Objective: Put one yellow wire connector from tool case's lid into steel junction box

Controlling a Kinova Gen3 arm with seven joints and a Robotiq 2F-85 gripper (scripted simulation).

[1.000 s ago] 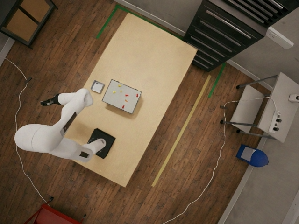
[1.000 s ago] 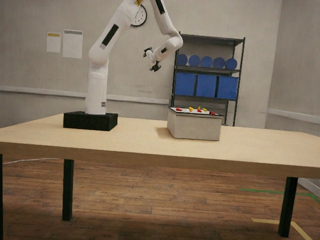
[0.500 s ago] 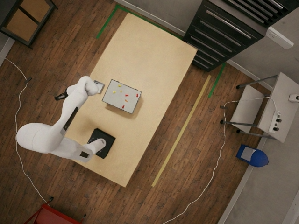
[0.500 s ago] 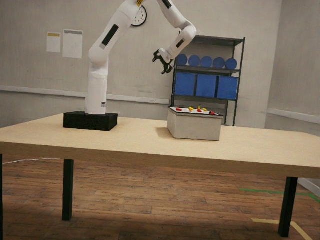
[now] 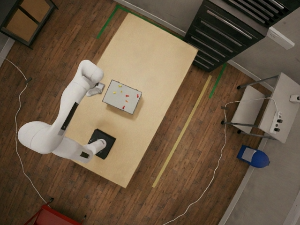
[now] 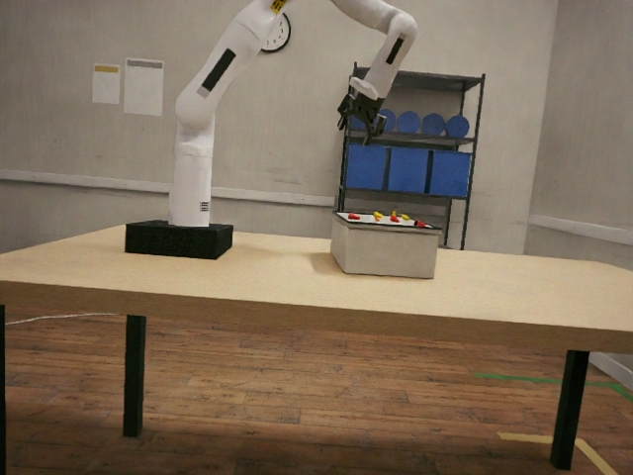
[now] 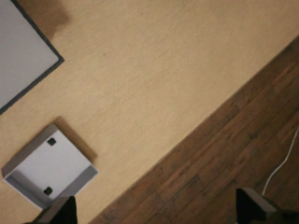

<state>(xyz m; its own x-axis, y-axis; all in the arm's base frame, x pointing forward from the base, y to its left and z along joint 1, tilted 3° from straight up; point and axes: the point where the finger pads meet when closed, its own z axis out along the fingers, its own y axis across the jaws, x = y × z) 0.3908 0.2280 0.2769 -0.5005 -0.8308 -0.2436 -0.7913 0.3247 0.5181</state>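
The tool case point(image 5: 122, 96) stands mid-table with its flat grey lid up. On the lid lie three yellow wire connectors point(image 5: 119, 85) near its far left corner, and several red and orange ones point(image 5: 126, 101). They also show in the side view point(image 6: 377, 215). The steel junction box point(image 7: 51, 173), an open empty square tray, sits on the table just left of the case; in the top view my wrist covers most of the box point(image 5: 100, 85). My gripper point(image 6: 360, 113) is open and empty, high above the table near the box and the table's edge. Its fingertips frame the wrist view's bottom.
The arm's black base point(image 5: 101, 143) sits near the table's front left. The table edge point(image 7: 187, 140) runs close to the junction box, with wooden floor beyond. A blue-binned shelf point(image 6: 408, 153) stands behind the table.
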